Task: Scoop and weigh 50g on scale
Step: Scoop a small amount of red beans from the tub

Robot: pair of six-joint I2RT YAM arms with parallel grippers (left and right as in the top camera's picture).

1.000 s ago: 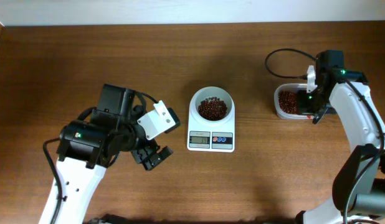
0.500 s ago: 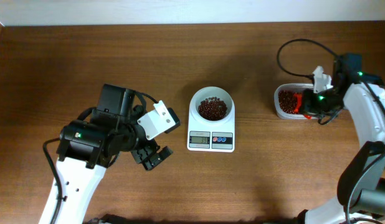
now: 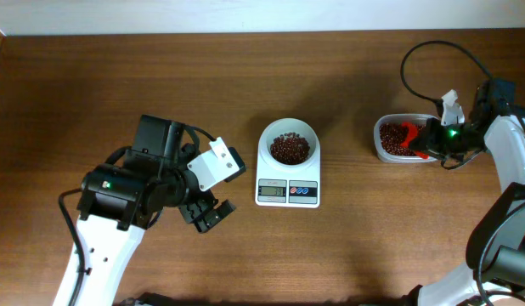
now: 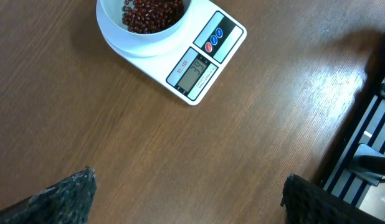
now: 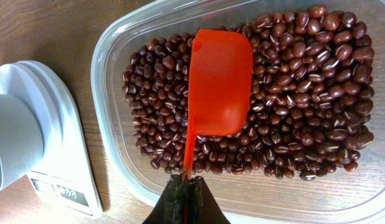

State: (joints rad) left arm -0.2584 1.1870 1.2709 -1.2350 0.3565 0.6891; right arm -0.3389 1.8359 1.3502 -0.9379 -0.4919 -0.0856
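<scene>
On a wood-grain table (image 3: 93, 76) edged by a white strip (image 3: 245, 15), the scale (image 3: 288, 174).

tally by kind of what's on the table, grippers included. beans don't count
scale: 1
white bowl: 1
clear tub: 1
red scoop: 1
gripper: 2 (left gripper open, right gripper shut on the scoop handle)
Total: 6
</scene>
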